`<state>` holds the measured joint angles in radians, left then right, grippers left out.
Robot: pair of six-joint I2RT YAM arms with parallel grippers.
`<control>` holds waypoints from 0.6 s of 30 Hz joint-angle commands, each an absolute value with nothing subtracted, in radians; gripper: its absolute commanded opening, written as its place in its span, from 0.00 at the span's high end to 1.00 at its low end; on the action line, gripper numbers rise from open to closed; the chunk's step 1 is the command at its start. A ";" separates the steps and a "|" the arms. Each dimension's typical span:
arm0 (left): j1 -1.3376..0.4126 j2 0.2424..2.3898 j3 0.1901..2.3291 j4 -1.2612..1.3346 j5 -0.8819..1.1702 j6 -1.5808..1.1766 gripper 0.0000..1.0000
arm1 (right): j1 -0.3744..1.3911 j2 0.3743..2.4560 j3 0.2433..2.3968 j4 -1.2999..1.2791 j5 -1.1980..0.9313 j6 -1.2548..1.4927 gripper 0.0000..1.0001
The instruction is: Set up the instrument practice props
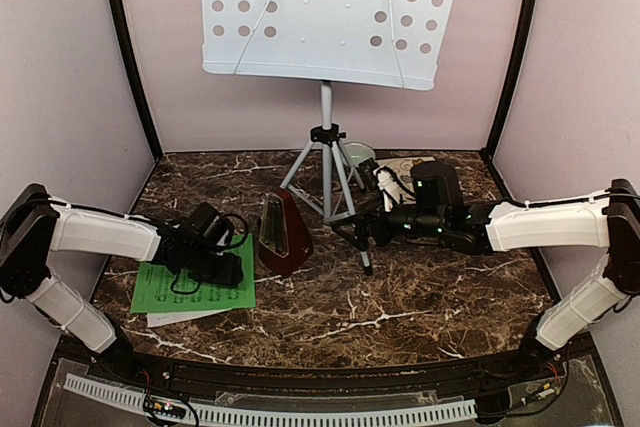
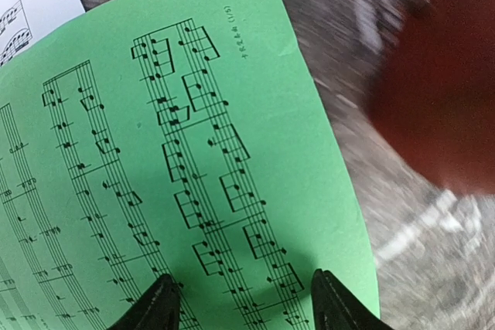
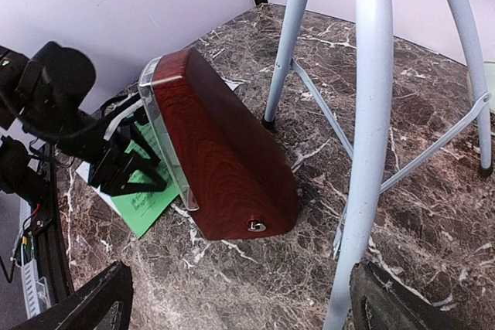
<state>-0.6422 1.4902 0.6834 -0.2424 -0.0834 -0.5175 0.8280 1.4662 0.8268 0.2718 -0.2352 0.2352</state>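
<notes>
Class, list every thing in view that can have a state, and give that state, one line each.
Music stand: upright, legs spread, no sheets on its desk.
Green sheet: flat on the table, over a white sheet.
Metronome: standing, clear cover on.
Left gripper: jaws open over the green sheet.
Right gripper: jaws wide open, empty.
Bowl: upright behind the stand.

Probably a lab booth: plain pink walls enclose a marble-patterned table.
</notes>
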 commanded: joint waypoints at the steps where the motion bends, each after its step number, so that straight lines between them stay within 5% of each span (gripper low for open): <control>1: -0.801 1.490 0.581 -0.360 0.093 -0.621 0.41 | 0.836 1.454 0.856 0.268 -0.217 0.211 0.01; 12: -1.096 1.626 0.714 -0.094 0.226 -0.615 0.44 | 0.835 1.441 0.856 0.242 -0.205 0.210 0.01; 18: -1.090 1.430 0.695 -0.074 0.112 -0.581 0.39 | 0.837 1.435 0.834 0.228 -0.203 0.213 0.02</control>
